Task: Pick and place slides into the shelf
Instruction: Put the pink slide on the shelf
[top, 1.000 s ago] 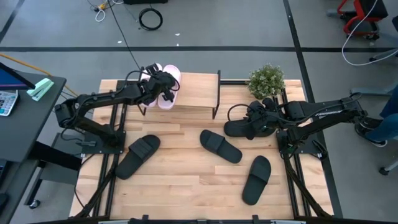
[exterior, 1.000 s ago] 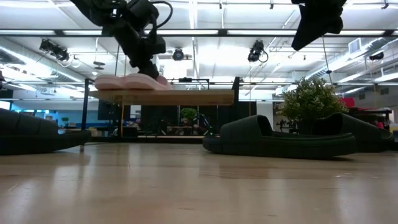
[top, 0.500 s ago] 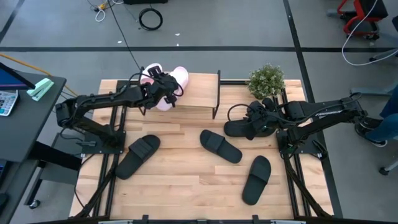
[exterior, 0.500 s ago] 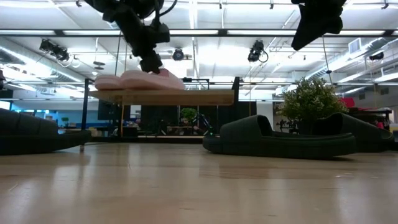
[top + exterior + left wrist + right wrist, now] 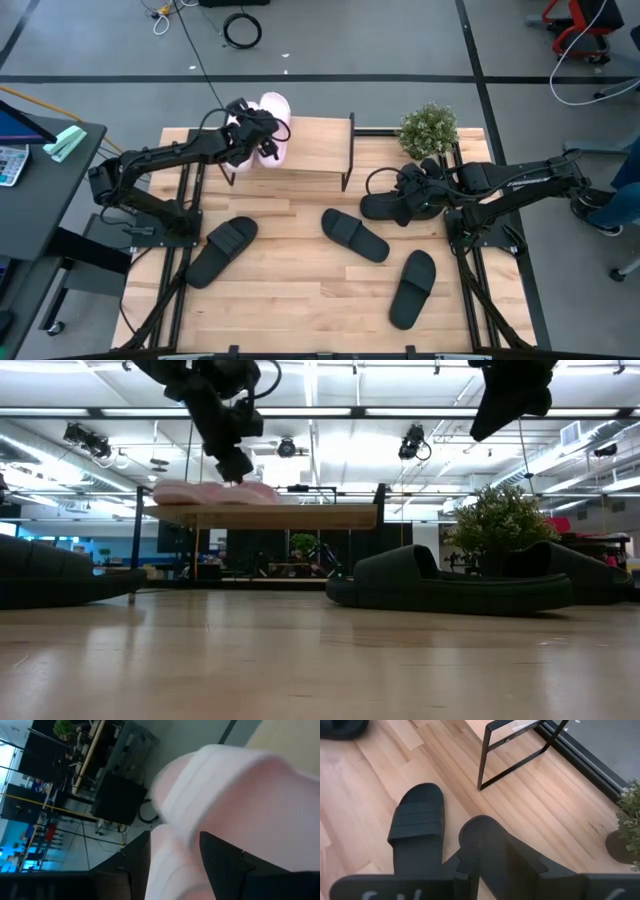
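Observation:
Two pale pink slides (image 5: 276, 128) (image 5: 238, 108) lie flat, side by side, on the left end of the shelf (image 5: 318, 146). My left gripper (image 5: 260, 132) hovers just above them, open. In its wrist view the nearer pink slide (image 5: 240, 795) fills the gap between the fingers. My right gripper (image 5: 412, 198) is raised over the table's right side, near the plant, and part open above a black slide (image 5: 383, 207). Three more black slides (image 5: 222, 250) (image 5: 355, 235) (image 5: 413, 288) lie soles down on the table. My left gripper's fingers (image 5: 220, 865) stand on either side of a part of the pink slide (image 5: 175, 845), coming from above at a slant. I cannot tell whether they touch it. The slide lies flat on the shelf board. My right gripper hovers over the black slide (image 5: 487, 847) with nothing between its two fingers, slanting down. The slide juts out ahead of the fingertips, toward the table's left, and lies on the table.
A potted plant (image 5: 428, 130) stands at the far right, beside the shelf's black frame (image 5: 350, 150). The right half of the shelf board (image 5: 320, 515) is bare. Bare tabletop lies along the near edge between the black slides.
My left gripper has risen a little above the shelf and turned its wrist. The pink slide under it swung its far end toward the right and tipped up. It then settled flat and straight again, slightly closer to the shelf's far edge.

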